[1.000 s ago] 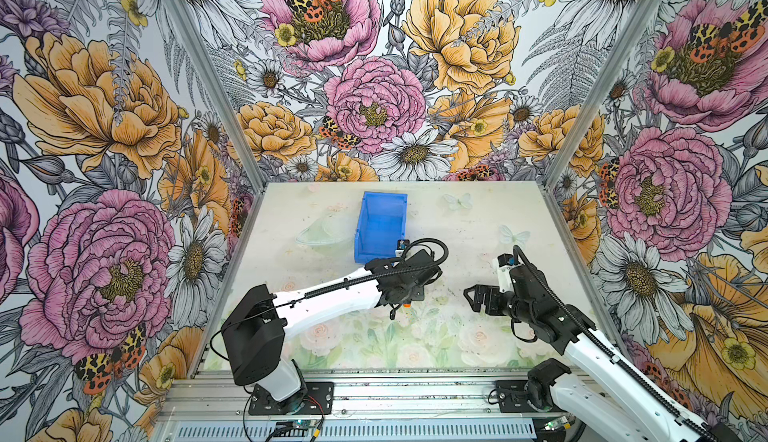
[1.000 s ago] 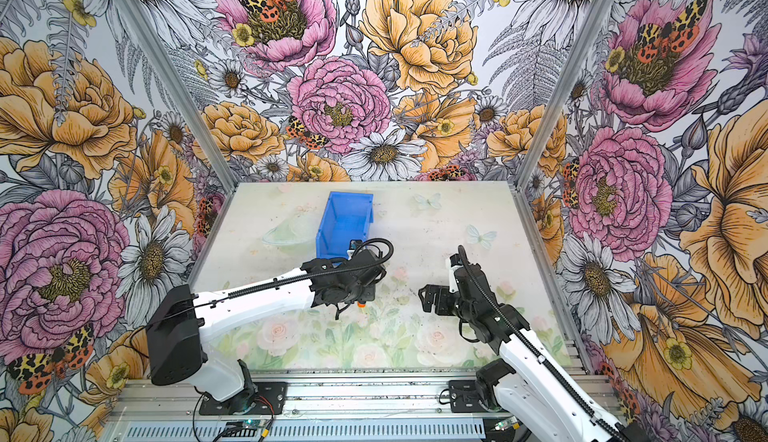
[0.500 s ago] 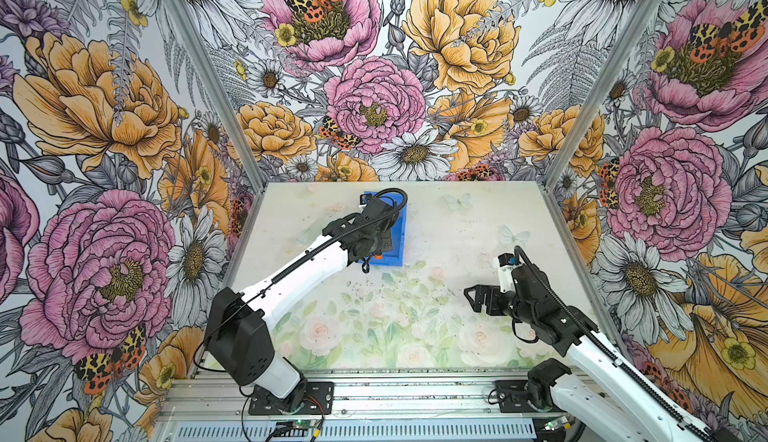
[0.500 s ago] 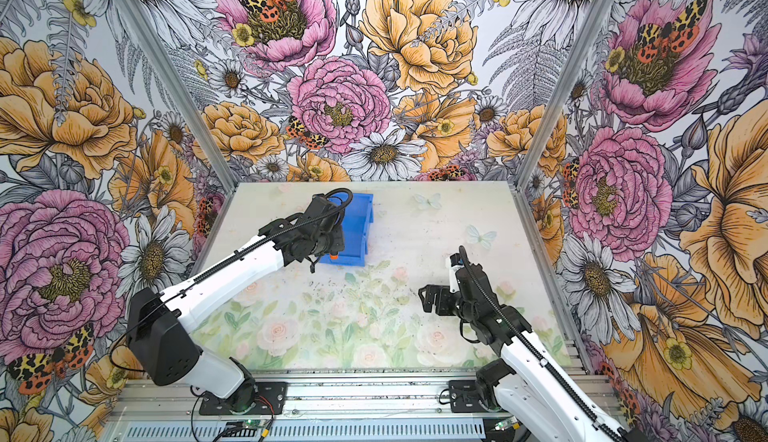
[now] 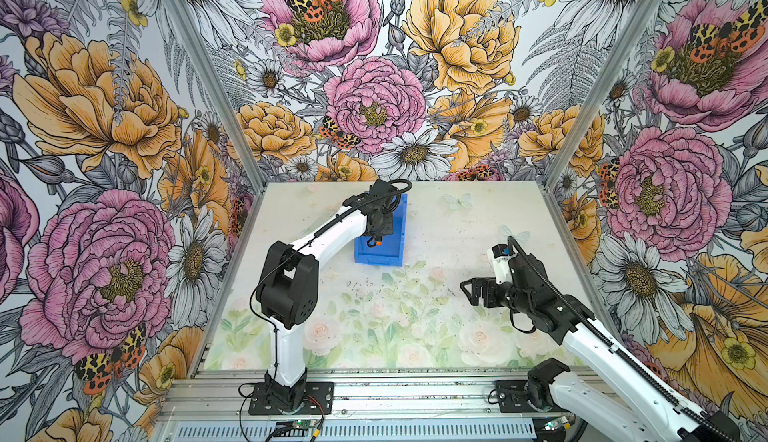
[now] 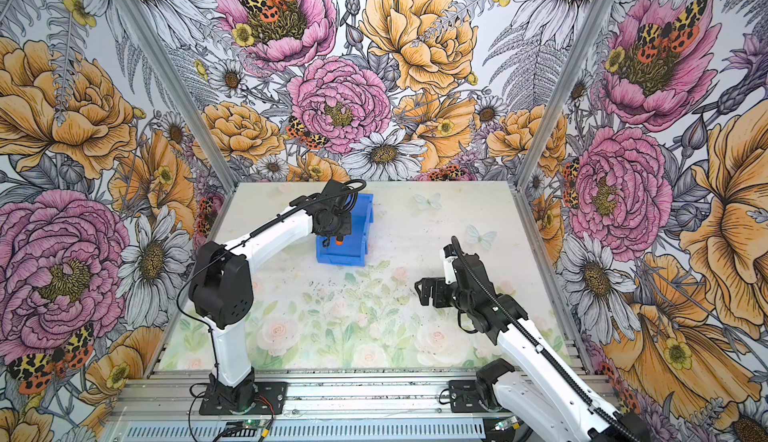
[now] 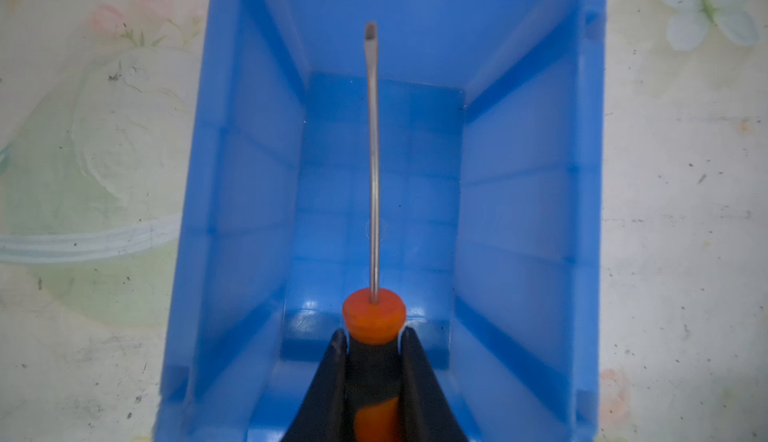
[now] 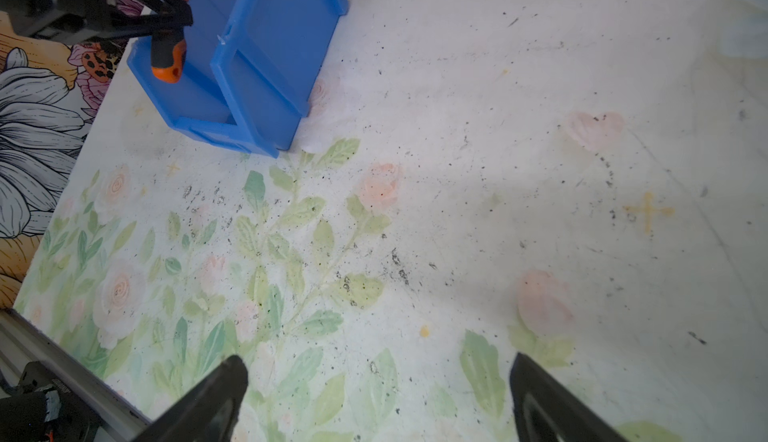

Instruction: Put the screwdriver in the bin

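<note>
Gripping the screwdriver (image 7: 373,315) by the black mid part of its handle, L gripper (image 7: 372,338) is clamped tight, one finger each side, w/ the orange collar just fwd of the fingertips. Thin shaft runs straight out along the length of the bin (image 7: 519,211), above its floor. Flat tip shows against the far wall; can't tell if the tip touches anything.

R wrist view: orange butt end of the handle sticks out behind the fingers, over the bin's low-lip end, approx at rim height. So the tool hangs w/in the bin's outline, held in the grip.

Both top views: bin sits on the table (image 5: 457,220) toward the far edge, a bit left of centre, w/ its long side running far-to-near and the low lip facing the near edge. L arm (image 5: 332,232) reaches over it from the near-left.

R gripper (image 8: 376,367) is spread wide and empty, hovering over the near-right part of the table, well apart from bin and tool.

Table surface is a faded floral print w/ dark specks (image 8: 399,261) scattered near the middle.
</note>
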